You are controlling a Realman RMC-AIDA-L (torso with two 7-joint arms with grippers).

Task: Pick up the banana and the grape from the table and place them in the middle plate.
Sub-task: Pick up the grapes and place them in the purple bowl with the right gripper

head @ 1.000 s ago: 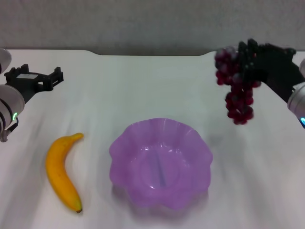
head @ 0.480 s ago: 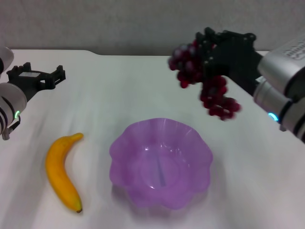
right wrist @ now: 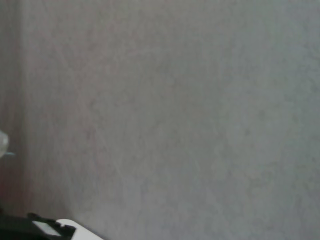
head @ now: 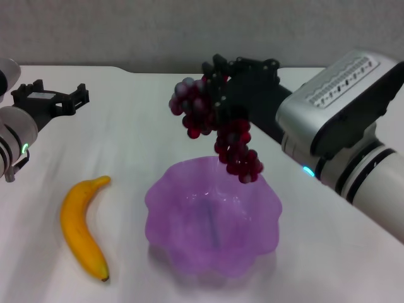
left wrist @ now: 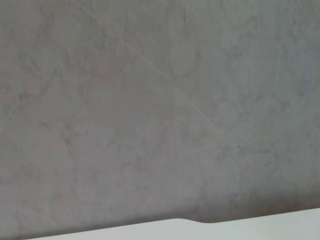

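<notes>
The right tool (head: 218,95) is gripping the grape (head: 221,136) bunch, dangling over the middle plate's (head: 262,218) far rim, where swinging could be spilling it onto the tabletop (head: 126,139).

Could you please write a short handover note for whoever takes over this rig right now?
Right gripper: shut on the long bunch of dark red-purple grapes, held in the air above the far rim of the translucent purple scalloped plate.
Left gripper: idle above the white table at the far left; jaws open.
Curved yellow banana: lying on the table left of the plate, untouched.
Done: grapes lifted and carried to the plate.
Left: lower and release the grapes into the plate, then pick up the banana and place it there too.
</notes>
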